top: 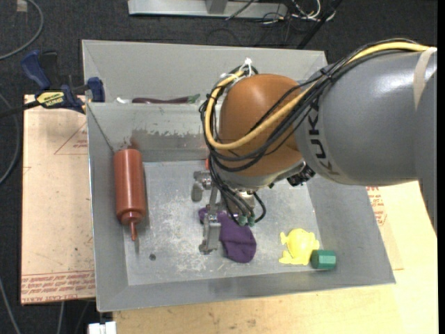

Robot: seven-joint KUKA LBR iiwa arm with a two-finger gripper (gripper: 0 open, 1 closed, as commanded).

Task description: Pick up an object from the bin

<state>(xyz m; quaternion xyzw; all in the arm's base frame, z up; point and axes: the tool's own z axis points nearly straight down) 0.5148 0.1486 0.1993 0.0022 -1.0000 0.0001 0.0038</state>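
Claw (216,223) at purple lump (238,243), long axis diagonal.

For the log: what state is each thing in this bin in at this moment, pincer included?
pincer: down in mid-bin, at the purple lump; grip unclear.
purple lump: on the floor, against the pincer.
red-brown bottle: lying flat along the left wall, nozzle toward the near wall, untouched.
yellow toy: resting near the right corner.
green block: on the floor, right beside the yellow toy.
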